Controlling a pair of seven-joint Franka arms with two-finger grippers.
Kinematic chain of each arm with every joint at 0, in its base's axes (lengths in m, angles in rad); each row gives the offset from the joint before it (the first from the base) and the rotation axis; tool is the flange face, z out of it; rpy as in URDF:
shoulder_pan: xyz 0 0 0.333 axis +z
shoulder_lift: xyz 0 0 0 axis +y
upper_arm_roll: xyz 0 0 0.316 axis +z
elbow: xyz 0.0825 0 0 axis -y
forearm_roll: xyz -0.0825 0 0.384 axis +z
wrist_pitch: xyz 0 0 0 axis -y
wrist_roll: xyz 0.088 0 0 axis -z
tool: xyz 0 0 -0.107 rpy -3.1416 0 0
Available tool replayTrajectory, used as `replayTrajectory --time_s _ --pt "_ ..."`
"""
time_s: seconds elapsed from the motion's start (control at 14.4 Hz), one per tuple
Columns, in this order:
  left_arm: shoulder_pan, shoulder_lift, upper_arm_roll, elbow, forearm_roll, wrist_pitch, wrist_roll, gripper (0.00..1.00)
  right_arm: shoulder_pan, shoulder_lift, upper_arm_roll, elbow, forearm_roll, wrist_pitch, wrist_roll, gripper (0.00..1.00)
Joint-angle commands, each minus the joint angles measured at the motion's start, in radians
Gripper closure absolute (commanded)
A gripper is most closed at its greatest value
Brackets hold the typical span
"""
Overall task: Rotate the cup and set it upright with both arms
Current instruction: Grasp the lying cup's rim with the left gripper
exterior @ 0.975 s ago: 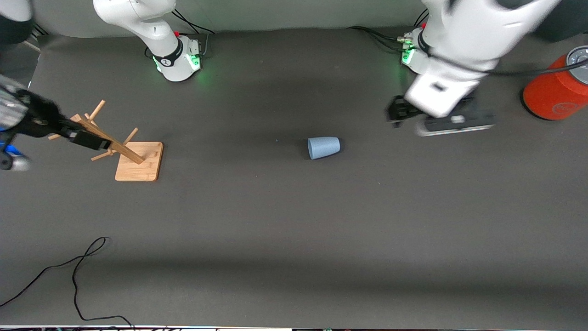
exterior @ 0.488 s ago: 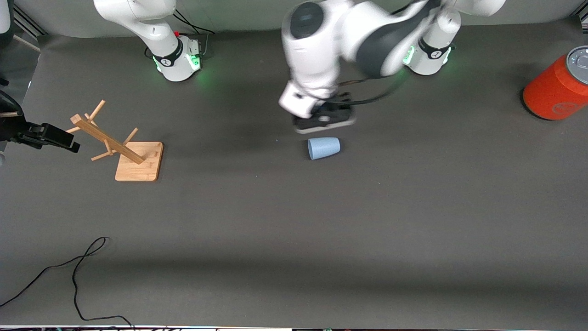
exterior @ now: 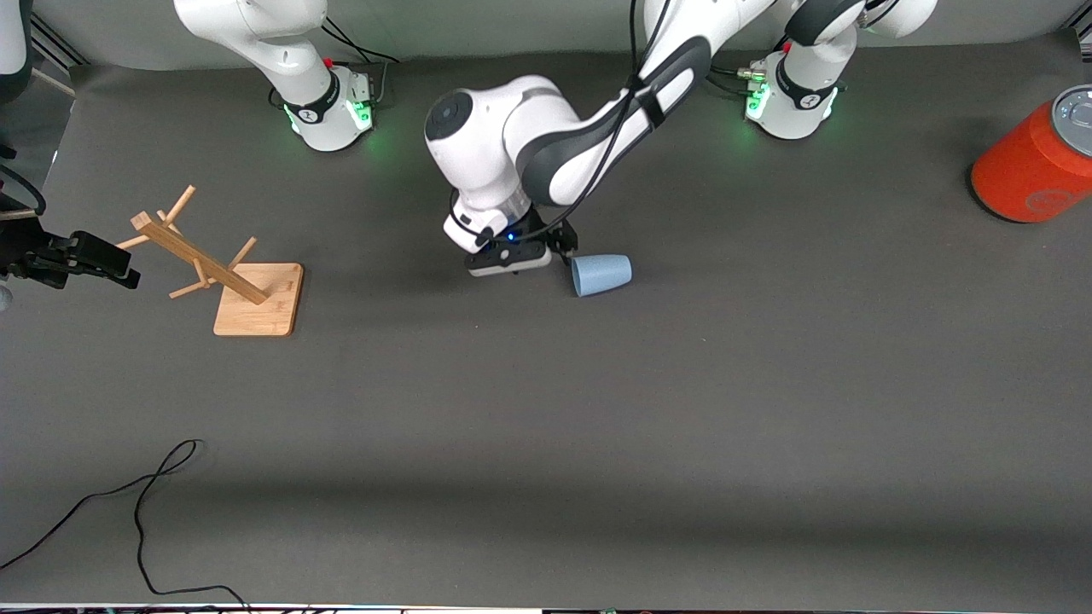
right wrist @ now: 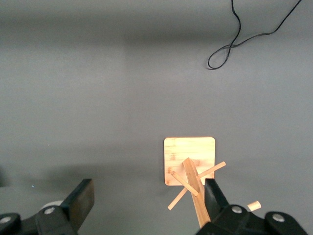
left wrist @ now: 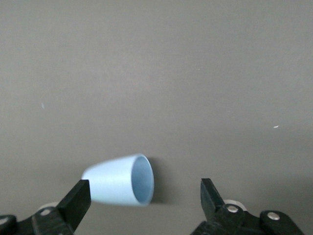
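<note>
- The left arm (exterior: 546,145) has swung in fast: a second ago its gripper was over the table near the orange-red cylinder (exterior: 1036,162), half a second ago it was above the cup, and now the left gripper (exterior: 559,251) is coming down near the cup's wide rim.
- The cup (exterior: 601,275) has not moved in that time. It lies on its side on the dark table (exterior: 597,426), its rim toward the right arm's end and its narrow base toward the left arm's end.
- In the left wrist view the cup (left wrist: 120,179) sits partly between the fingers (left wrist: 73,203), which stand wide apart with nothing held; the open mouth faces the gap.
- The right gripper (exterior: 85,256) has drawn back a little and now waits over the table edge, beside the wooden mug tree (exterior: 230,277); its wrist view shows its fingers (right wrist: 80,200) spread apart, empty, above the mug tree (right wrist: 190,169).
- Judgement: approach is still under way, grasp not yet made. Closing on the cup looks like the next step; the tapered wall could slip or roll if pinched off-centre.
</note>
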Motion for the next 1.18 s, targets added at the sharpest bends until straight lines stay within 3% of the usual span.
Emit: replayTrajectory --time_s 0.0,0.21,0.42,0.77,0.98,1.11 --pt "-0.027 0.039 0.015 0.022 0.104 -0.043 0.201 0.01 -0.052 -0.02 0.037 -0.023 -0.011 0.018 -0.028 0.0" --pt "-0.047 0.114 0.015 -0.007 0.188 -0.043 0.224 0.01 -0.054 -0.021 0.04 -0.023 -0.011 0.018 -0.03 0.0" --pt "-0.053 0.174 0.015 -0.009 0.198 -0.045 0.253 0.01 -0.041 -0.026 0.038 -0.023 -0.011 0.015 -0.028 0.0" --pt "-0.055 0.182 0.015 -0.012 0.183 -0.144 0.492 0.01 -0.04 -0.026 0.038 -0.024 -0.011 0.009 -0.03 0.0" --pt "-0.054 0.183 0.017 -0.013 0.19 -0.18 0.52 0.02 -0.041 -0.024 0.037 -0.027 -0.009 0.007 -0.074 0.0" --pt "-0.053 0.183 0.018 -0.012 0.189 -0.184 0.574 0.14 -0.04 -0.02 0.037 -0.027 -0.005 0.007 -0.073 0.0"
